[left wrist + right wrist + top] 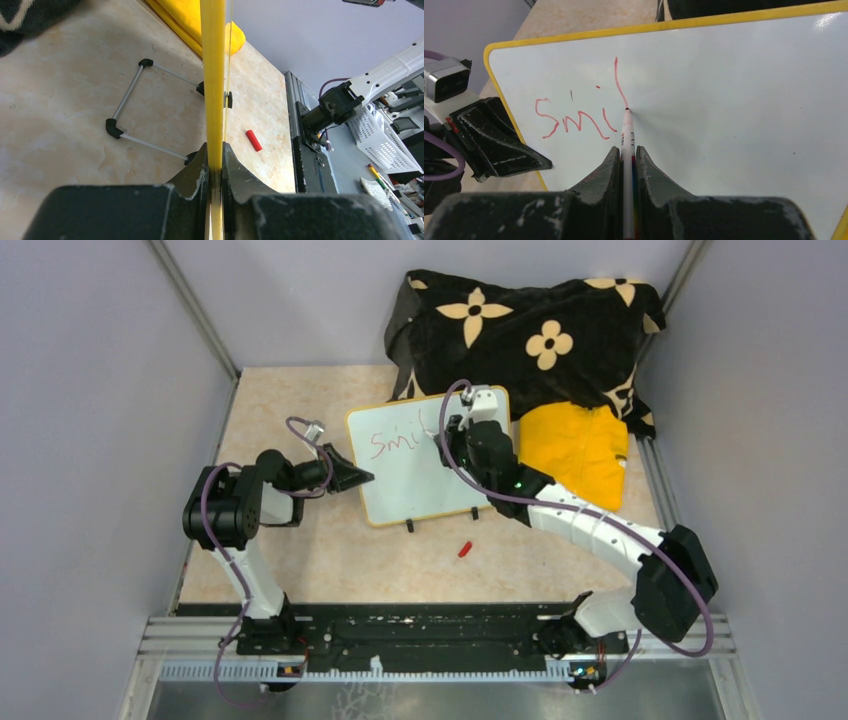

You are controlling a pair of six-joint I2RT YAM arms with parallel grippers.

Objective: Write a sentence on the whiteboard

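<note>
The whiteboard (415, 465) stands tilted on its feet at mid-table, its yellow frame (214, 75) seen edge-on in the left wrist view. My left gripper (362, 478) is shut on the board's left edge. My right gripper (626, 152) is shut on a slim white marker (626, 131), whose tip touches the white surface (724, 100). The sentence (576, 117) in red reads "smi" plus a tall stroke ending at the tip. In the top view the right gripper (447, 440) is just right of the red writing (392, 440).
A red marker cap (465, 549) lies on the table in front of the board. A dark flowered cloth (520, 330) and a yellow cloth (580, 450) lie behind and to the right. The board's wire stand (132, 105) rests behind it.
</note>
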